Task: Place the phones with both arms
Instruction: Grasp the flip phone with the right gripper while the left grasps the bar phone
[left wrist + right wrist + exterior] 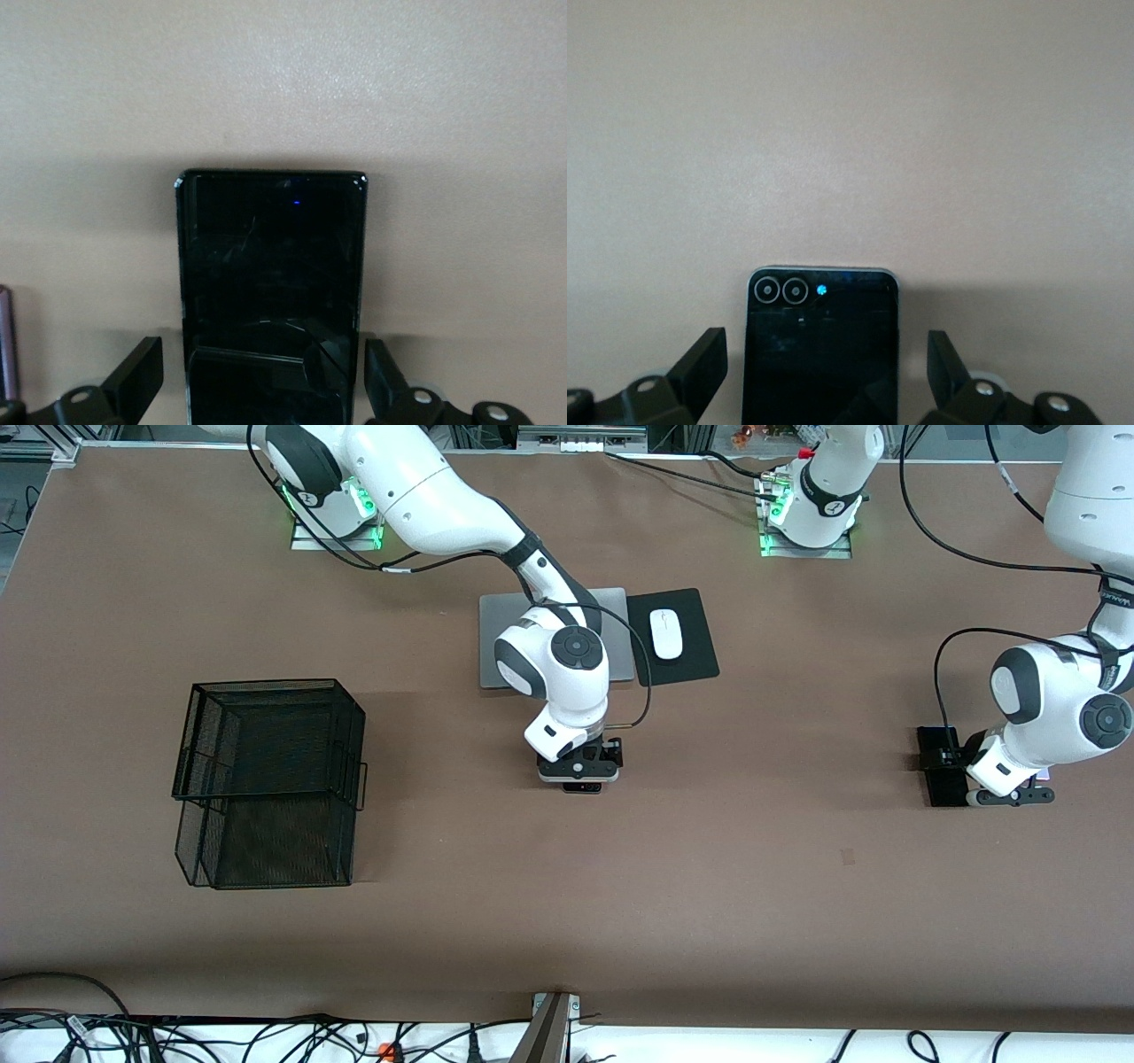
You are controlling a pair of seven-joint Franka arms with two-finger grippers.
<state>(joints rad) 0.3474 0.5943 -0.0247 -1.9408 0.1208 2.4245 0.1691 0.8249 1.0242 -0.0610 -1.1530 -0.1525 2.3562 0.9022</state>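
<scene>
Both arms are down low on the tabletop (762,868), the right pincer (824,390) spread astride the small flip phone (822,354) mid-table and the left pincer (266,390) spread astride the long black slab (273,266) at its end, each lined up, I'd say, to grip.
</scene>
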